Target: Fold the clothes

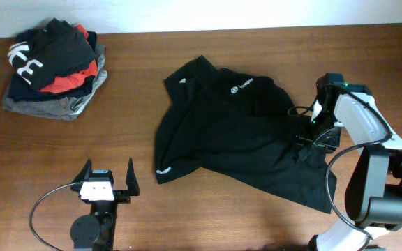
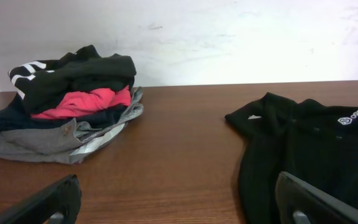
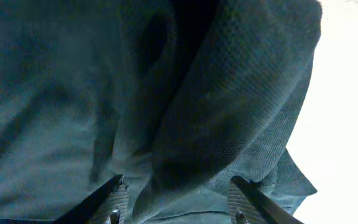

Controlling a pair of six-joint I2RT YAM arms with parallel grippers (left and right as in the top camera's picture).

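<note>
The black long-sleeved top (image 1: 236, 139) lies crumpled on the table right of centre, with its white round logo and lettering (image 1: 241, 88) facing up. It also shows at the right of the left wrist view (image 2: 309, 155). My right gripper (image 1: 311, 137) is down at the top's right edge. In the right wrist view its fingers (image 3: 178, 198) are open, with a fold of the black fabric (image 3: 216, 112) between them. My left gripper (image 1: 107, 180) is open and empty near the table's front edge, left of the top (image 2: 179, 202).
A pile of folded garments (image 1: 54, 66), black with big white letters, red, navy and grey, sits at the back left; it also shows in the left wrist view (image 2: 67, 106). Brown wooden table (image 1: 187, 202). A white wall runs along the back.
</note>
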